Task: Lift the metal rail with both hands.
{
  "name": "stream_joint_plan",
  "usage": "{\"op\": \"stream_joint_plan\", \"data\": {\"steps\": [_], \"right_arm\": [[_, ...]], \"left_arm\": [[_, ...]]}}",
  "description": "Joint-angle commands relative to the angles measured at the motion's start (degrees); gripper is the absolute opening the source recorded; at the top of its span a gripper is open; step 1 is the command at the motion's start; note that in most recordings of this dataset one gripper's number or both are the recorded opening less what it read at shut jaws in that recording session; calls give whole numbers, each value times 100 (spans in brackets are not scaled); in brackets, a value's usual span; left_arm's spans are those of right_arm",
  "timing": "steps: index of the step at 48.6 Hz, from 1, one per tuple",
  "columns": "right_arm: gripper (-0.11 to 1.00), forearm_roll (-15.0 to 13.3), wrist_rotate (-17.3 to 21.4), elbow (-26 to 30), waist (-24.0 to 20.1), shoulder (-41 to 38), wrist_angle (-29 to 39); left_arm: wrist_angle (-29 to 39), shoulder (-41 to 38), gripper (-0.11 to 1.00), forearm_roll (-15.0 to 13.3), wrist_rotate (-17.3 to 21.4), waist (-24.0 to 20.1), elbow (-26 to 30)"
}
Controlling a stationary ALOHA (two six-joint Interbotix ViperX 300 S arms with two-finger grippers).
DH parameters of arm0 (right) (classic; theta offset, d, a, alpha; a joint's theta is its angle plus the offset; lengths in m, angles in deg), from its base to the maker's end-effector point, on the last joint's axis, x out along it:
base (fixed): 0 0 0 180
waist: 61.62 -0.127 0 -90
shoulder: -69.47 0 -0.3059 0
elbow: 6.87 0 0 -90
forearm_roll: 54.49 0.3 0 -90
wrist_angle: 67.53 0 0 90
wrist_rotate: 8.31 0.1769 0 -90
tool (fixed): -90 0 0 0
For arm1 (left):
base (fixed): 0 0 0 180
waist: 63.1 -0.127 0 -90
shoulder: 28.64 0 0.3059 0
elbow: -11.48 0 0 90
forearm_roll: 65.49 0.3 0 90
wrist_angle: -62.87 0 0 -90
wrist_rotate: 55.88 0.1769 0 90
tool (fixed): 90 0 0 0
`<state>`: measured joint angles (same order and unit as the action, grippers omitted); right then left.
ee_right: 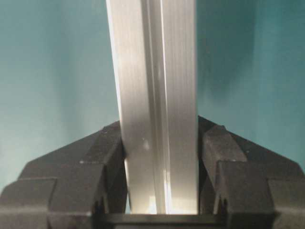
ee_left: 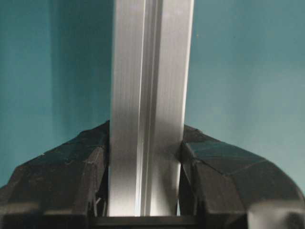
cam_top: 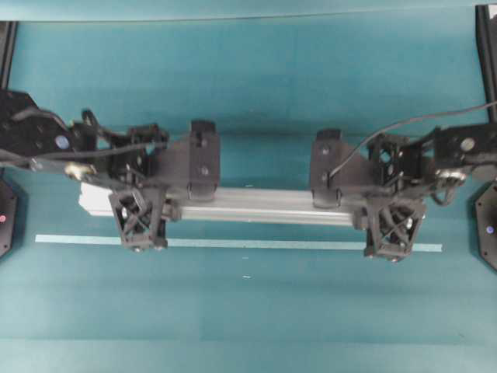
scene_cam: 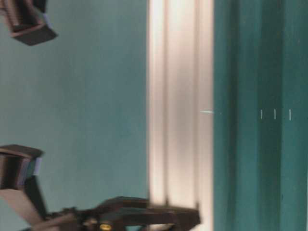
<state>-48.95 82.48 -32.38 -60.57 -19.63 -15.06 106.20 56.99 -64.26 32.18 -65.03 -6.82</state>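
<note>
The metal rail (cam_top: 256,206) is a long silver grooved bar lying left to right across the teal table. It looks raised, with its shadow on the table behind it. My left gripper (cam_top: 144,200) is shut on it near its left end. My right gripper (cam_top: 392,208) is shut on its right end. In the left wrist view the rail (ee_left: 150,95) runs straight up between the black fingers (ee_left: 71,164), which press on both its sides; the left gripper (ee_left: 145,157) holds it squarely. The right wrist view shows the same: the rail (ee_right: 157,86) clamped in the right gripper (ee_right: 160,157).
A thin pale-blue tape strip (cam_top: 256,244) lies flat on the table just in front of the rail. Black arm bases stand at the left edge (cam_top: 6,210) and the right edge (cam_top: 488,225). A cable (cam_top: 404,124) arcs over the right arm. In the table-level view the rail (scene_cam: 180,96) is a bright blurred band.
</note>
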Motion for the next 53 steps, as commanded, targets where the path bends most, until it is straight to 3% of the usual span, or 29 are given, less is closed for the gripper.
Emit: {"op": "stream_joint_plan", "data": {"steps": [1, 27, 53], "right_arm": [[38, 9, 0, -79, -70, -70, -167], [38, 0, 9, -448, -334, -615, -1143], [37, -70, 0, -598, -378, -1072, -1793]], "left_arm": [[-255, 9, 29, 35, -167, -70, -105], [-1266, -501, 29, 26, -176, -53, -554], [-1942, -694, 29, 26, -545, 35, -923]]}}
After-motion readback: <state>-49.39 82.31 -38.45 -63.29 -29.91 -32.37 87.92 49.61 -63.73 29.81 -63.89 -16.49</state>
